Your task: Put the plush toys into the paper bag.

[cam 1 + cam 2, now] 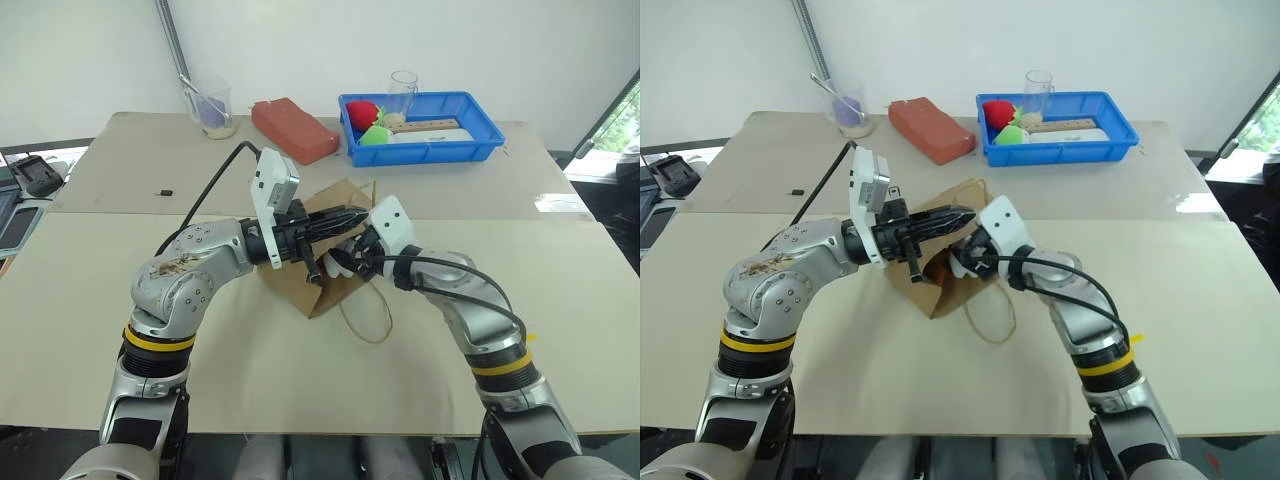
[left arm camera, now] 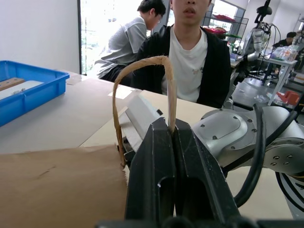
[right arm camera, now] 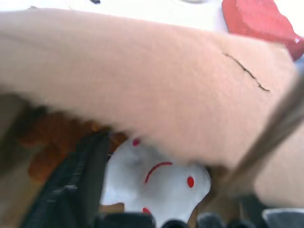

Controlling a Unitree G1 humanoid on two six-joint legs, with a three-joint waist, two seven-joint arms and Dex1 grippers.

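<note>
Left claw (image 1: 345,217) is clamped tight on a thin beige cord handle (image 2: 142,76), holding up the mouth of the plain brown kraft paper bag (image 1: 322,296) at the table's middle; right claw (image 1: 350,258) sits at that mouth with fingers spread around the round white plush toy with red face marks (image 3: 156,183), the fuzzy reddish-brown plush (image 3: 50,140) already just inside beside it. Both toys look light, soft and squashable, so grab anywhere on the body. The bag is thin, floppy paper that probably creases or tears, so the cord seems the safest hold.
</note>
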